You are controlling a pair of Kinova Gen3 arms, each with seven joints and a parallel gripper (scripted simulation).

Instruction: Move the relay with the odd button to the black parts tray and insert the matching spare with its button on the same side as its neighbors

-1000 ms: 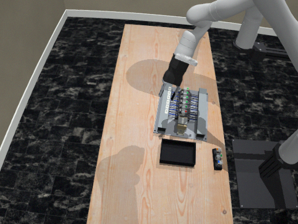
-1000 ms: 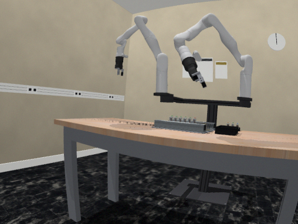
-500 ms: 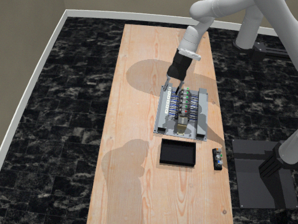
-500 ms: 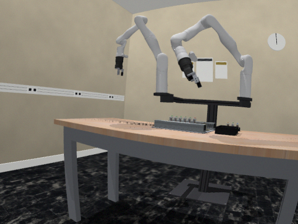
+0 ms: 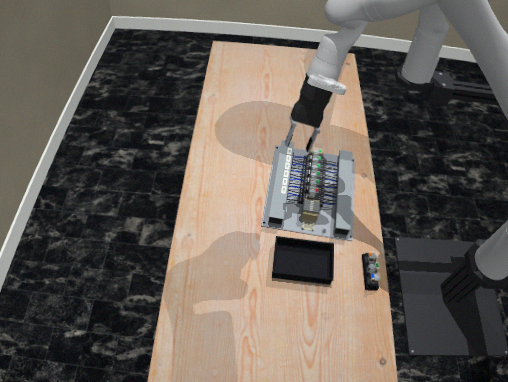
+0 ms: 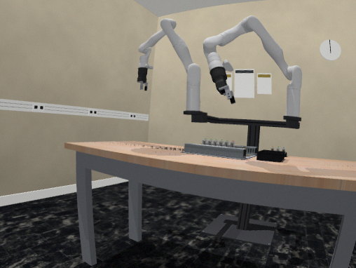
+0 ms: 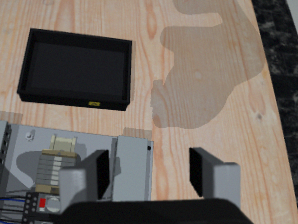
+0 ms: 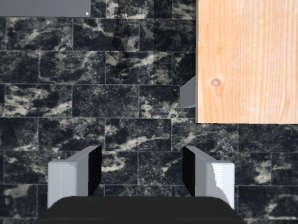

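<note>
Left gripper [image 5: 299, 146] [image 6: 232, 99] [image 7: 149, 172], jaws apart, above the panel, probably readying to extract the seated red-button relay [image 5: 316, 190] [image 6: 232, 144] [image 7: 48, 203]; spares wait by the counter's [image 5: 230, 200] [image 6: 105, 147] [image 7: 240, 160] [image 8: 250, 60] arm-side edge; right gripper [image 6: 144, 88] [image 8: 142, 170], empty, apart, beyond a corner

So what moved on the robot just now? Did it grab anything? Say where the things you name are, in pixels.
The left gripper [image 5: 299, 146] [image 6: 231, 100] [image 7: 149, 165] swung away from the black parts tray [image 5: 303, 261] [image 6: 271, 156] [image 7: 75, 67]. It grabbed nothing and let go of nothing. The right gripper [image 6: 144, 88] [image 8: 142, 163], relay panel [image 5: 276, 200] [image 6: 214, 151] [image 7: 134, 165] and tray look the same.
</note>
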